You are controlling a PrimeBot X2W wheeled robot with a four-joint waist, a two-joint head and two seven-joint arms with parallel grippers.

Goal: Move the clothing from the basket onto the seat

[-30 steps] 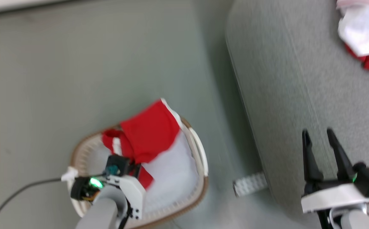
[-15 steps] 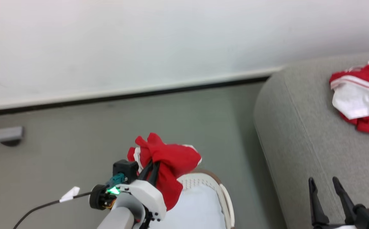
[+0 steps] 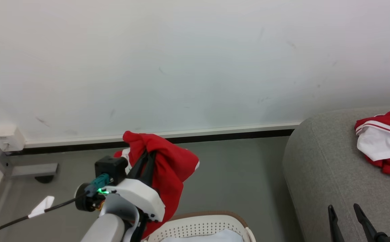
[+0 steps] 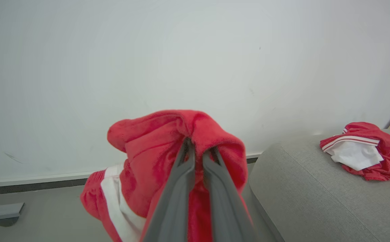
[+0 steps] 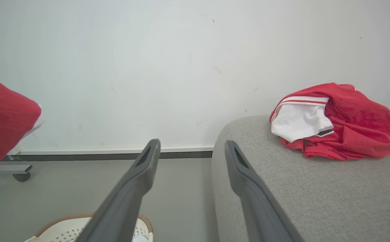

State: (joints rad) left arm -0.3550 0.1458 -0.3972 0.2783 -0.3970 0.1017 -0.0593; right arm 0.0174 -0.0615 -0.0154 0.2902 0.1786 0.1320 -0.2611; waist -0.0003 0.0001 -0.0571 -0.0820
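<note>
My left gripper (image 3: 149, 154) (image 4: 200, 144) is shut on a red piece of clothing (image 3: 163, 169) (image 4: 154, 158) with a white stripe, held up in the air above the white basket (image 3: 201, 227) at the bottom of the head view. The garment's edge (image 5: 3, 117) also shows at the left of the right wrist view. Another red and white garment (image 3: 385, 141) (image 4: 363, 153) (image 5: 336, 122) lies bunched on the grey seat (image 3: 329, 168) (image 4: 309, 191) (image 5: 316, 195) to the right. My right gripper (image 3: 344, 207) (image 5: 192, 145) is open and empty, low beside the seat's rounded edge.
A white wall with a dark skirting strip (image 3: 235, 134) runs behind. A grey foot with a castor (image 3: 35, 169) stands on the grey-green floor at the left. A black cable (image 3: 16, 220) trails from my left wrist. A pale pad (image 3: 215, 237) lies inside the basket.
The head camera has tilted up from the floor to the wall. My left gripper has lifted the red garment out of the basket and higher above it. The right gripper stays open.
</note>
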